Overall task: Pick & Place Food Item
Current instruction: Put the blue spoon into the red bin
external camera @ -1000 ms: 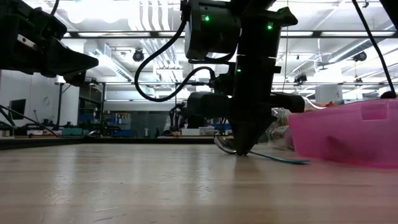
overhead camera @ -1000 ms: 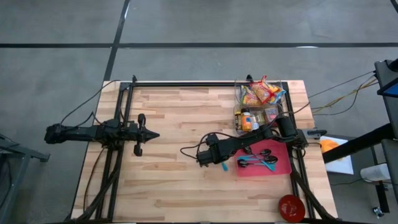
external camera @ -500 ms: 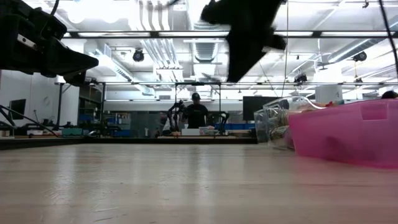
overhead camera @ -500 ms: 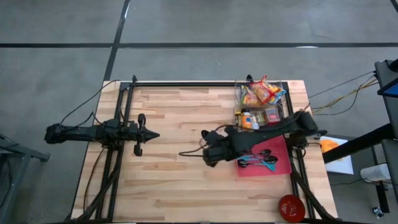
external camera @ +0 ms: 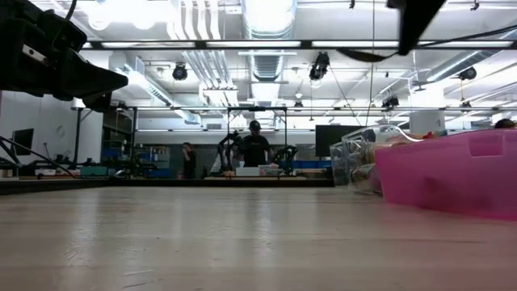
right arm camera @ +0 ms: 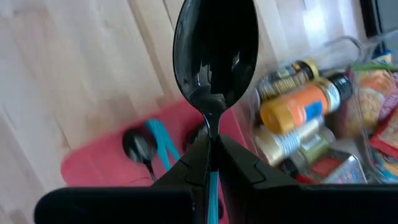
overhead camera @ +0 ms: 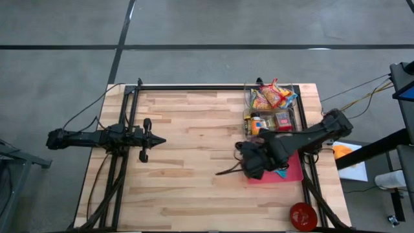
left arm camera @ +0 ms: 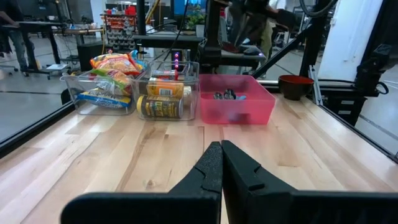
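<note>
Gripping a black spoon (right arm camera: pixel 216 53) by its blue handle, the right fingers (right arm camera: pixel 211 144) are closed tight on it above the counter (overhead camera: pixel 187 129), the bowl standing out beyond their tips. Past the spoon lies the red tray (right arm camera: pixel 99 163) with more spoons, and beside it the clear bins (right arm camera: pixel 339 74) of food: an orange-labelled bottle (right arm camera: pixel 297 112), jars and snack packets. From overhead, the right arm (overhead camera: pixel 294 139) reaches over the tray's back edge. The left fingers (left arm camera: pixel 221 168) are pressed together on nothing, pointing across the bare counter toward the bins and tray well beyond them.
</note>
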